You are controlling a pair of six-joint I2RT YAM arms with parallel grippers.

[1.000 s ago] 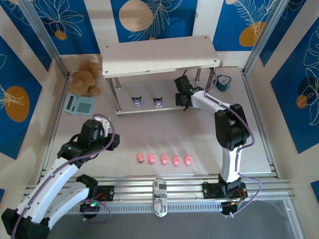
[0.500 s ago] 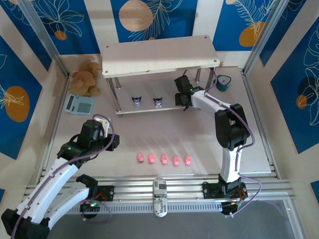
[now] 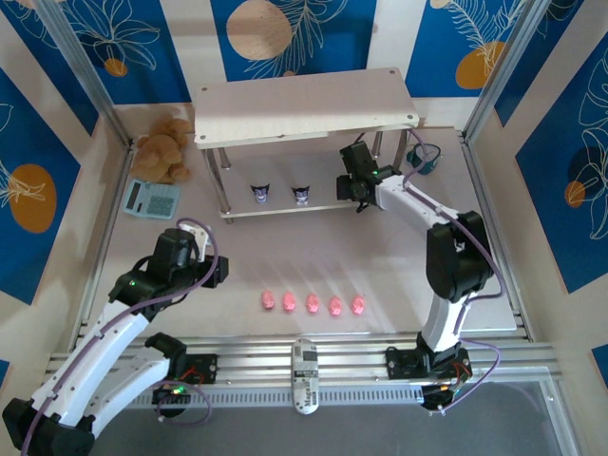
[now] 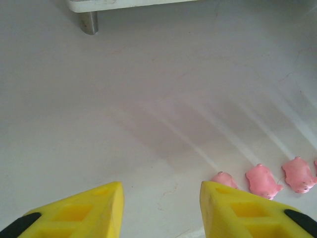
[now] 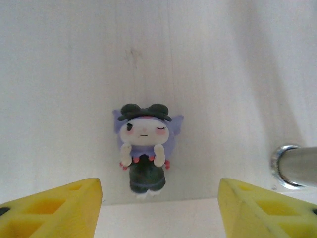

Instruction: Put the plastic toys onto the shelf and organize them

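Observation:
Several pink pig toys (image 3: 313, 304) lie in a row on the table near the front. The two-tier shelf (image 3: 304, 109) stands at the back. Two dark purple figurines (image 3: 259, 193) (image 3: 301, 194) stand on its lower board. A third purple figurine (image 5: 146, 148) lies on its back on that board, just ahead of my right gripper (image 5: 159, 186), which is open and not touching it. My right gripper (image 3: 351, 193) hovers at the lower board's right end. My left gripper (image 4: 161, 191) is open with nothing between its fingers, well above the table just left of the pigs (image 4: 262, 179).
A brown teddy bear (image 3: 163, 147) and a calculator (image 3: 151, 198) lie left of the shelf. A teal clock (image 3: 425, 157) sits at the back right, partly behind the right arm. A silver shelf leg (image 5: 294, 166) stands right of the third figurine.
The right arm's elbow has swung to the right and its gripper has shifted slightly right, with the jaws a little wider. The left arm has barely moved.

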